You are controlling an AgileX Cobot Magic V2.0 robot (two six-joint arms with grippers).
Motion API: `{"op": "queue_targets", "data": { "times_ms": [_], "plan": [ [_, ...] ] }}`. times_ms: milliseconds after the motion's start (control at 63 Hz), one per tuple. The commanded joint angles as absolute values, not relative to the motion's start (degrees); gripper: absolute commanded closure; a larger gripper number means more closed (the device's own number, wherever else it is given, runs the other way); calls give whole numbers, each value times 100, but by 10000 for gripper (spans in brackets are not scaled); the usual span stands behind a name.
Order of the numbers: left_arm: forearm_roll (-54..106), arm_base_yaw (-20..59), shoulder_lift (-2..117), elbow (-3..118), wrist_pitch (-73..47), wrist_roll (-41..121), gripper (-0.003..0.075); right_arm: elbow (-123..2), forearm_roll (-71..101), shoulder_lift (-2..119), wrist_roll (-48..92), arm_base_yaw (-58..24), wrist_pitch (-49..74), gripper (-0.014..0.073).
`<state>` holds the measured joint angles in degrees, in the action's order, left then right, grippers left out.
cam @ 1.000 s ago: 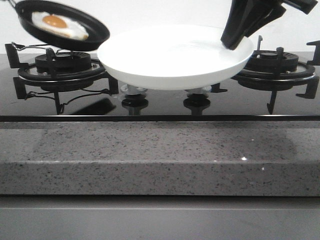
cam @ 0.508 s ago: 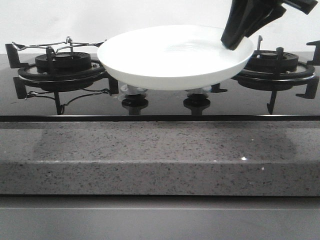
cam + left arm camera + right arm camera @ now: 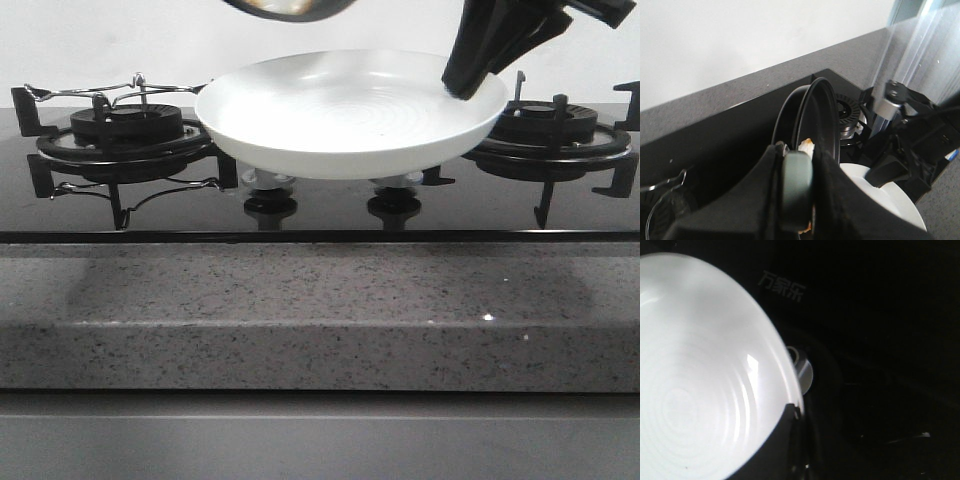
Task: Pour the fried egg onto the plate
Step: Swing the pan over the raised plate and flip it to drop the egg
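Right gripper (image 3: pixel 468 85) came down from the upper right, fingers clamped on the right rim of the plate (image 3: pixel 350 125), holding it raised over the hob (image 3: pixel 320 205), between the two burners. Left gripper (image 3: pixel 795 200) was closed around the grey-green handle (image 3: pixel 796 187) of the black pan (image 3: pixel 812 112), which was tipped steeply on edge. Pan's lower edge (image 3: pixel 290 8) showed at the top of the front view, above the plate's left half. Fried egg (image 3: pixel 806 145): only a pale, orange-edged scrap visible inside the pan, beside the handle.

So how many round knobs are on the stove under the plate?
2: one knob below the plate's left part, the other knob below its right part. More might hide behind it.
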<state>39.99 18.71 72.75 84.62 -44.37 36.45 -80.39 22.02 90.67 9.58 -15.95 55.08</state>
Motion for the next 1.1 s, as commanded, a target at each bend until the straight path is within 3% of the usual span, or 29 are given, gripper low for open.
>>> {"op": "queue_targets", "data": {
  "times_ms": [0, 365, 683, 1079],
  "plan": [
    [3591, 2412, 7054, 8680, -3583, 3523, 741, -8177, 2420, 8787, 1032, -1600, 5339, 701],
    [975, 3645, 7054, 8680, -3080, 2444, 741, -8177, 2420, 8787, 1032, -1600, 5339, 701],
    [467, 4181, 7054, 8680, -2979, 2323, 741, -8177, 2420, 8787, 1032, -1600, 5339, 701],
    [-47, 4257, 7054, 8680, -2973, 1737, 741, -8177, 2420, 8787, 1032, -1600, 5339, 701]
  ]
}}
